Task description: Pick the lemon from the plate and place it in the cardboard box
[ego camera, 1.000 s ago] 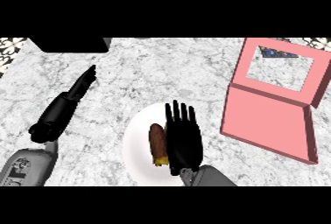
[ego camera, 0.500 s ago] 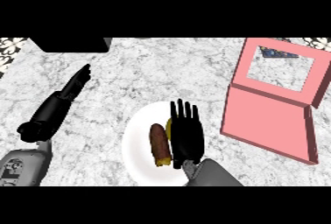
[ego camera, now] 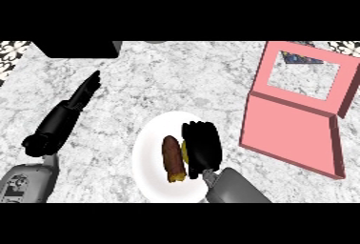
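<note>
- A white plate (ego camera: 149, 157) sits on the marble counter, low and centre in the head view.
- The right hand (ego camera: 201, 147) hangs over the plate's right half, its fingers curled down and bunched together.
- A sliver of yellow, likely the lemon (ego camera: 184, 151), peeks out at the hand's left edge; the hand hides most of it, so I cannot tell whether the fingers already hold it.
- Just left of the lemon lies a brown sausage-like item (ego camera: 172, 158), its long axis running up and down the view; its lower tip is yellowish.
- The pink box (ego camera: 292, 131) lies open to the hand's right and slightly farther away, well apart from the plate.
- The left hand (ego camera: 85, 90) rests far left with straight fingers, so the right hand is much nearer both lemon and box.
</note>
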